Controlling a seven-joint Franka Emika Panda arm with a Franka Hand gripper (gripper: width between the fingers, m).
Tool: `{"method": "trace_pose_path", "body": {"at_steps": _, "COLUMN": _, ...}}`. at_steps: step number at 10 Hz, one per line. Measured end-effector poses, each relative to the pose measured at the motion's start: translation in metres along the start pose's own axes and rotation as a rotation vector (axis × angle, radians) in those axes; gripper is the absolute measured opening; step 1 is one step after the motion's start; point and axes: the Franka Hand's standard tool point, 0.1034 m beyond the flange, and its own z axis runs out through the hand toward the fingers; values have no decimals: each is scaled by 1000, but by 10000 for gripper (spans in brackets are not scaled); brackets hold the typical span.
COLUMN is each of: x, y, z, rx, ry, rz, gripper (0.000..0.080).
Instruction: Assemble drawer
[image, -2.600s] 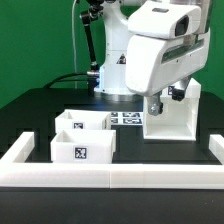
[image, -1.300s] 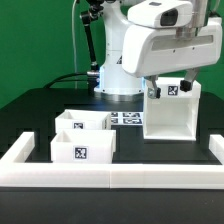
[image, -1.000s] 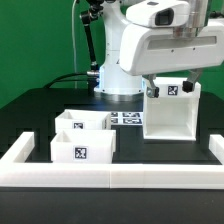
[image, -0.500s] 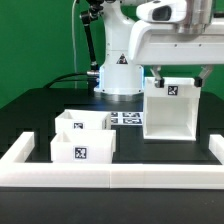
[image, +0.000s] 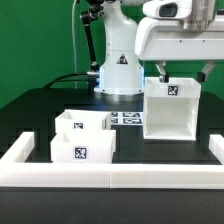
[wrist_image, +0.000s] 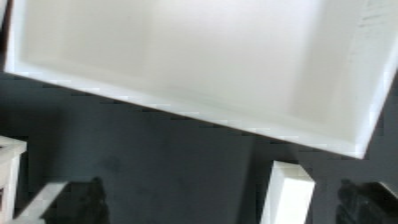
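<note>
At the exterior view's left, front drawer box (image: 83, 150) and rear drawer box (image: 88, 121), one just behind the other on the black table (image: 30, 110). Next, the marker board (image: 127, 118), lying flat. Rightmost, the tall casing (image: 172, 115) upright (tag near its top), gripper (image: 185, 73) hovering just above, fingers (wrist_image: 288, 195) spread apart, pinching nothing.

We see a black table (image: 25, 115), a low white wall (image: 110, 178) bordering its near edge and both sides, a marker board (image: 127, 118) lying flat farther back on the table, a green backdrop (image: 40, 40) behind.
</note>
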Motion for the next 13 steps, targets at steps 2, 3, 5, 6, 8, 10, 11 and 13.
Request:
{"method": "trace_pose_path", "body": {"at_steps": 2, "x": -17, "y": 0, "z": -2, "rx": 5, "ry": 20, "rz": 113, "gripper": 650}}
{"method": "trace_pose_path", "body": {"at_steps": 3, "x": -32, "y": -7, "z": -4, "rx": 7, "ry": 20, "rz": 173, "gripper": 650}}
{"method": "trace_pose_path", "body": {"at_steps": 5, "x": -49, "y": -23, "z": -4, "rx": 27, "ry": 21, "rz": 199, "gripper": 650}}
{"method": "trace_pose_path", "body": {"at_steps": 6, "x": -55, "y": -31, "z": 0, "rx": 37, "ry": 22, "rz": 205, "gripper": 650}}
{"method": "trace_pose_path", "body": {"at_steps": 8, "x": -56, "y": -52, "z": 12, "rx": 33, "ry": 30, "rz": 234, "gripper": 650}}
{"method": "trace_pose_path", "body": {"at_steps": 10, "x": -58, "y": -59, "z": 26, "rx": 28, "ry": 24, "rz": 227, "gripper": 650}}
{"method": "trace_pose_path", "body": {"at_steps": 11, "x": -60, "y": -59, "z": 30, "rx": 28, "ry": 17, "rz": 226, "gripper": 650}}
{"method": "trace_pose_path", "body": {"at_steps": 13, "x": -64, "y": -58, "z": 34, "rx": 29, "ry": 9, "rz": 222, "gripper": 650}}
